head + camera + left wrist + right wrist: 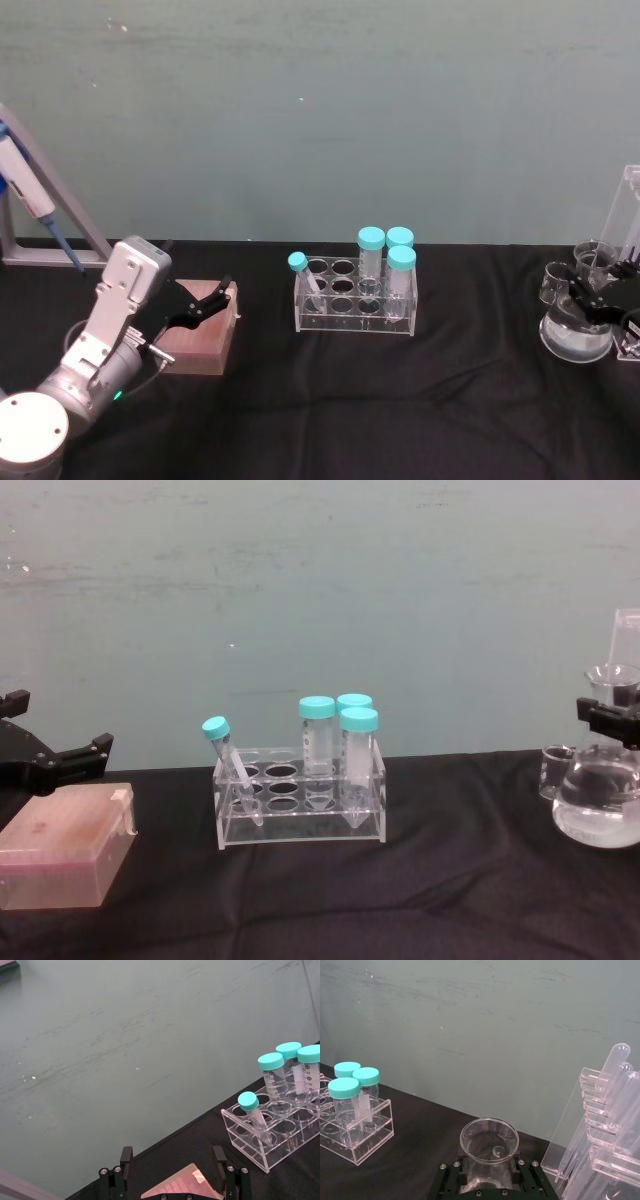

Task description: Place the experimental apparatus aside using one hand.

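Note:
At the table's far right stands the conical flask [575, 340] with clear liquid in it. My right gripper [592, 295] is shut on its neck, and in the right wrist view the flask's open mouth [489, 1140] sits between the two black fingers [463, 1172]. A small glass beaker [555, 280] stands just left of the flask. The tall acrylic test tube rack [605, 1130] rises right behind and beside it. My left gripper [215, 297] hangs open over a pink box at the left, far from the labware.
A clear rack [355, 310] with several teal-capped tubes stands mid-table. The pink box [200, 335] lies at the left under my left gripper. A pipette on a grey stand [30, 190] is at the far left. A green wall closes the back.

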Motion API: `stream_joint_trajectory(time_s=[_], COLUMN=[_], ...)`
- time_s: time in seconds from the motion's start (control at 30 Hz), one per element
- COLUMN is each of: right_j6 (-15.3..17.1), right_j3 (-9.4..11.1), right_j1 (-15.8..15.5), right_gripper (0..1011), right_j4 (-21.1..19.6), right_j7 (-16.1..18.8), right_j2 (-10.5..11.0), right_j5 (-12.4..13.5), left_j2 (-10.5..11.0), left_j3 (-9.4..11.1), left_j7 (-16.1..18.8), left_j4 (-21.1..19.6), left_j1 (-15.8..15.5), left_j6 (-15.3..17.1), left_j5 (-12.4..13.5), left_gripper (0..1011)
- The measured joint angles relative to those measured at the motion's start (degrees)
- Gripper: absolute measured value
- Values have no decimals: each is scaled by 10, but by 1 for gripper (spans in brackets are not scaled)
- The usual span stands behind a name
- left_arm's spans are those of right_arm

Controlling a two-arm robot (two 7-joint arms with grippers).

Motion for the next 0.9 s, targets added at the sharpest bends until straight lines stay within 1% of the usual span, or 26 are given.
stream_joint_trajectory(time_s=[0.43, 0.9], right_j6=[-4, -9], right_j3=[2, -6], right_j1=[6, 18], right_gripper=[451, 451], right_j4=[12, 29], right_j7=[10, 20], right_j2=[-3, -5], right_j5=[3, 6], left_j2=[0, 0], left_j3=[0, 0], left_j7=[0, 0], left_j4=[0, 0], left_j1=[0, 0], left_j6=[0, 0], left_j5=[0, 0], left_gripper=[1000, 1000])
